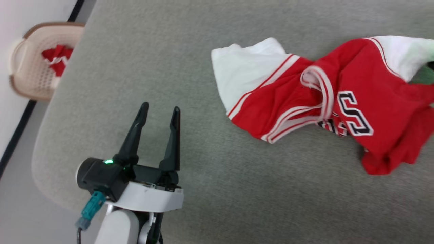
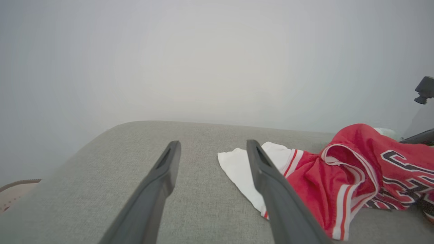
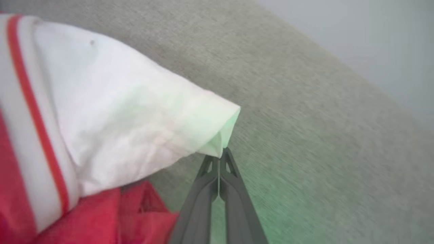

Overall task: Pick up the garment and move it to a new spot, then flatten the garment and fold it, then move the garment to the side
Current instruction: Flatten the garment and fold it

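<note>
Fingers (image 3: 203, 193) of the right gripper (image 3: 221, 152) are pressing together on the very hem of the white sleeve (image 3: 135, 112), the one farthest from the basket (image 1: 30, 78). The bite is looking shallow, so I'd be lifting slowly, watching for slip, and regripping deeper if the cloth is sliding. Garment (image 1: 291, 101) is lying crumpled on the bench (image 1: 169, 51), well apart from the basket, collar twisted, lettering partly buried. Left gripper (image 1: 160, 107) is hovering between basket and garment, fingers spread, holding nothing. Judging this as the pick-up step: a one-corner lift is going to drag and twist the cloth, so I'd be bringing the left onto the sleeve nearer the basket before carrying.
</note>
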Motion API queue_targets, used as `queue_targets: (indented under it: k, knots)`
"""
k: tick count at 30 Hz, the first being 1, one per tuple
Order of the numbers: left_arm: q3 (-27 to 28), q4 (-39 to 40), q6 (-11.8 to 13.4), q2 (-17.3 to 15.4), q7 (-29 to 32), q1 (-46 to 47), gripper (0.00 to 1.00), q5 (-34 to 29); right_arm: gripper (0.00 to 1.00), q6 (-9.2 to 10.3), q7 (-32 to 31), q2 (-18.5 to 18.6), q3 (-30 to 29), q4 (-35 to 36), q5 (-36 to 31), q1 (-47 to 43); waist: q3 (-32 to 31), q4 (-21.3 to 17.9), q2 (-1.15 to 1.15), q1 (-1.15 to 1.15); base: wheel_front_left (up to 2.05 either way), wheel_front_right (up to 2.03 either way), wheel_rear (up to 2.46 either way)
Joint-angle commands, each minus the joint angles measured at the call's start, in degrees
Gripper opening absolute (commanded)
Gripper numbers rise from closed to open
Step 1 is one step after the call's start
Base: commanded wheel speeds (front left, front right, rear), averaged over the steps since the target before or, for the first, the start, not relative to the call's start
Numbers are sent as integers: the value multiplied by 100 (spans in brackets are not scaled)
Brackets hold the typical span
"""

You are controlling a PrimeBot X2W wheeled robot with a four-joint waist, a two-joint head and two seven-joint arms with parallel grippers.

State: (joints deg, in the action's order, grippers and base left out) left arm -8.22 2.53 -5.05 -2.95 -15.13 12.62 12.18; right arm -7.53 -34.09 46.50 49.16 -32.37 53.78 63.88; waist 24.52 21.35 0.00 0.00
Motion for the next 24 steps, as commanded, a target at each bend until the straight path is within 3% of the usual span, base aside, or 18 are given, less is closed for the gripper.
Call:
queue_targets:
  k: [1,9,13,18,21,24]
  knots:
    - [62,19,-36,2,-2,-84,100,-83,0,8,149,170,2,135,100,-150,-229,-287,0,0,0,0,0]
    - [311,15,-117,2,-1,-253,100,-226,0,8,819,1234,-374,894,685,-1216,-482,-841,0,0,0,0,0]
    - [395,-14,-151,2,-1,-308,100,-208,0,8,1145,1594,-694,1106,1054,-1958,-588,-1068,0,0,0,0,0]
    - [457,-51,-183,1,-1,-404,100,-210,0,8,1474,1746,-1174,963,1679,-2868,-714,-1253,0,0,0,0,0]
    - [462,-59,-200,3,-1,-437,100,-213,0,8,1697,1857,-1341,777,1650,-3253,-718,-1303,0,0,0,0,0]
    - [458,-78,-208,1,-1,-426,100,-228,0,7,1889,1730,-1514,593,1686,-3487,-702,-1312,0,0,0,0,0]
